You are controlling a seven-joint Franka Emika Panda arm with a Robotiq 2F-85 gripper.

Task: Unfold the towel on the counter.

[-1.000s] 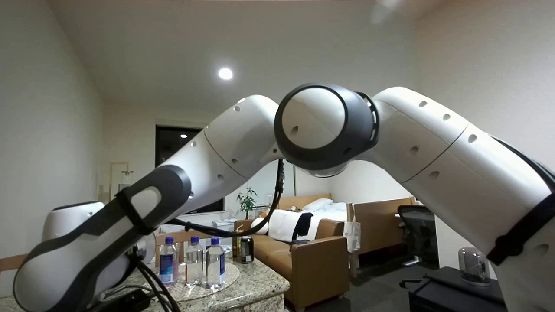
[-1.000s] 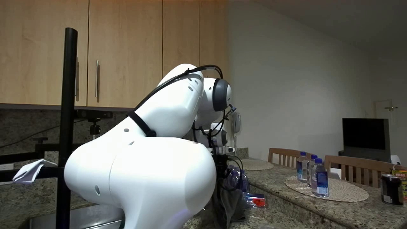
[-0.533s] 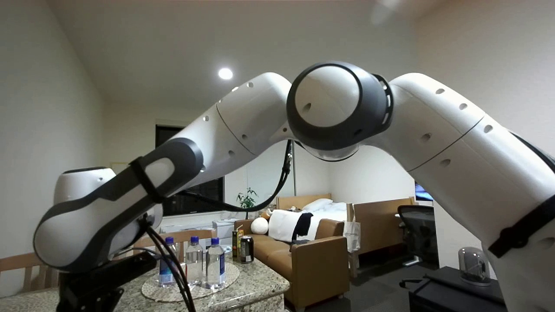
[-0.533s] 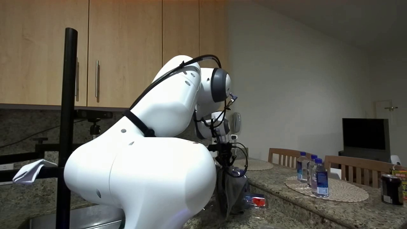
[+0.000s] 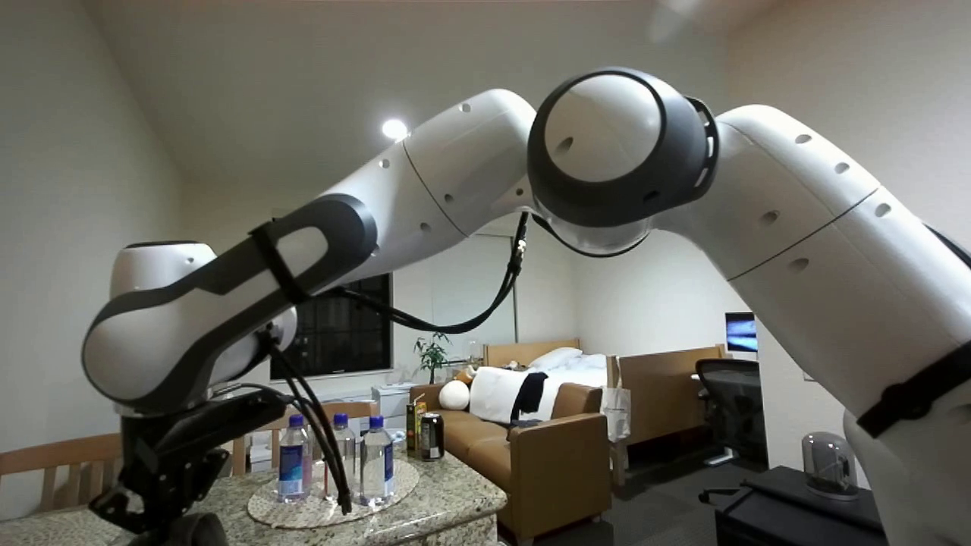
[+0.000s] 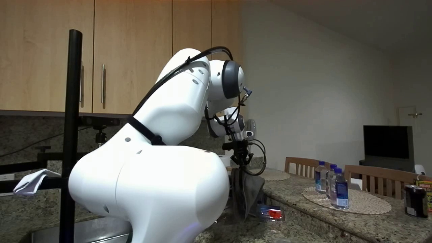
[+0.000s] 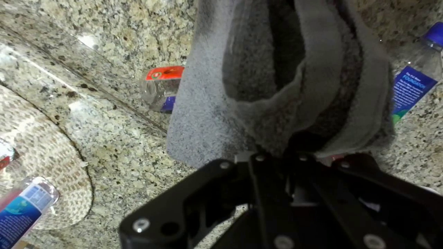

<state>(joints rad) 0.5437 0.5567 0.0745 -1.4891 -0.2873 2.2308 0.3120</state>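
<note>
Towel (image 7: pixel 264 119), grey, loosely folded, hanging from tool (image 7: pixel 283 155) clamped on its top, over tabletop (image 7: pixel 155 27). I judge it light, limp, non-slip; for spreading, I would pinch loose flap (image 7: pixel 197 128), left in wrist view.

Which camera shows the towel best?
The wrist view: the towel is close and large, folds showing. In an exterior view the towel hangs small from the gripper; in an exterior view only a bit of towel seems to show at the bottom edge.

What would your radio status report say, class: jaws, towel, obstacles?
Jaws shut on grey towel. Hanging in folds over counter, not yet spread. Blue-labelled bottle nearby, may hinder spreading.
</note>
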